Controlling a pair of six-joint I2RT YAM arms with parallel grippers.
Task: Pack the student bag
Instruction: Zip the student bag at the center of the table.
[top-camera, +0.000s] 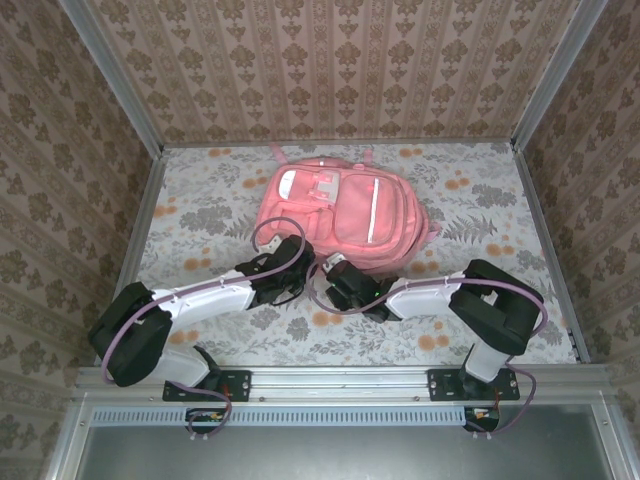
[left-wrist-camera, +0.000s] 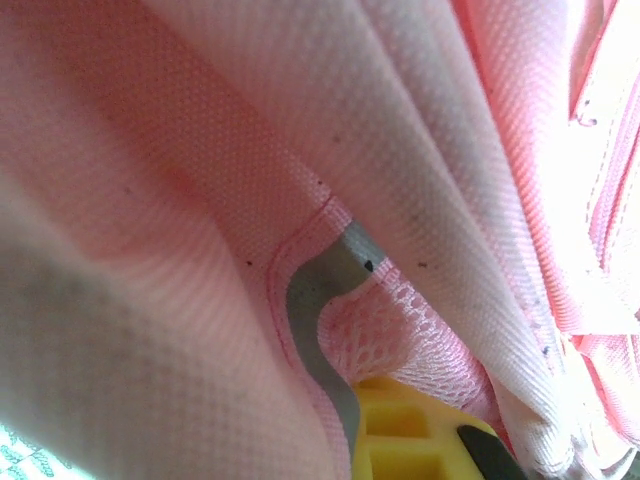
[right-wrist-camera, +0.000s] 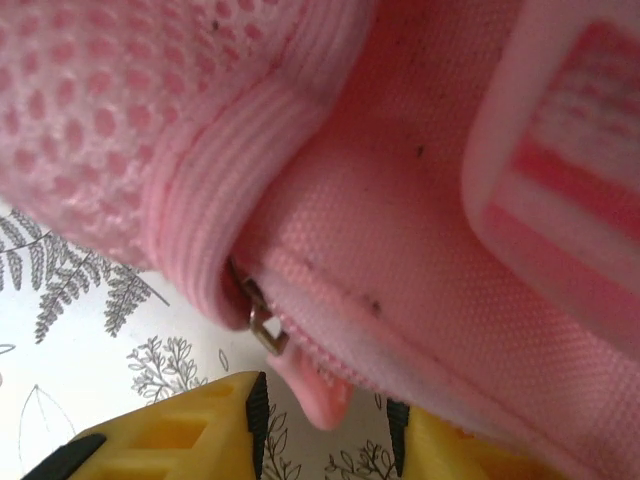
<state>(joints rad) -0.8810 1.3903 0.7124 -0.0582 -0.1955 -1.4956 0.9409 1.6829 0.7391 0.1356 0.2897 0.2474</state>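
Student bag (top-camera: 345, 212) lies mid-worktop (top-camera: 490, 200), with bare room left and right. Left tool (top-camera: 296, 250), closed tight, presses its near-left edge. Right tool (right-wrist-camera: 325, 440) stands partly apart around the zipper tab (right-wrist-camera: 318, 395) at the near edge.

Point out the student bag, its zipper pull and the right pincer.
student bag (top-camera: 345, 220): top external view, middle of its pink front.
zipper pull (right-wrist-camera: 320, 390): right wrist view, on its hanging pink tab.
right pincer (right-wrist-camera: 325, 428): right wrist view, midway between its yellow jaws.
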